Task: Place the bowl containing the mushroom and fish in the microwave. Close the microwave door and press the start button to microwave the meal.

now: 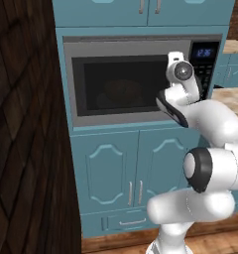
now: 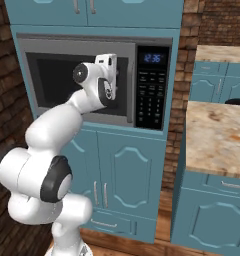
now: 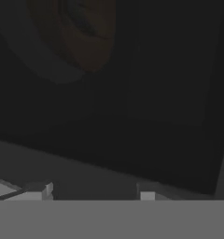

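behind the shut microwave door (image 1: pixel 123 89), the bowl (image 1: pixel 122 93).

We see the microwave (image 1: pixel 141 79) set into the teal cabinetry, grey-framed, its blue display lit above the black keypad. The microwave door (image 1: pixel 122 88) is shut, flat against the front. Through its dark window we make out the bowl (image 1: pixel 122 92), a dim orange-tan round shape on the turntable inside. In the hand view, the fish (image 3: pixel 81 23) shows faintly as a dark sliver lying in the bowl.
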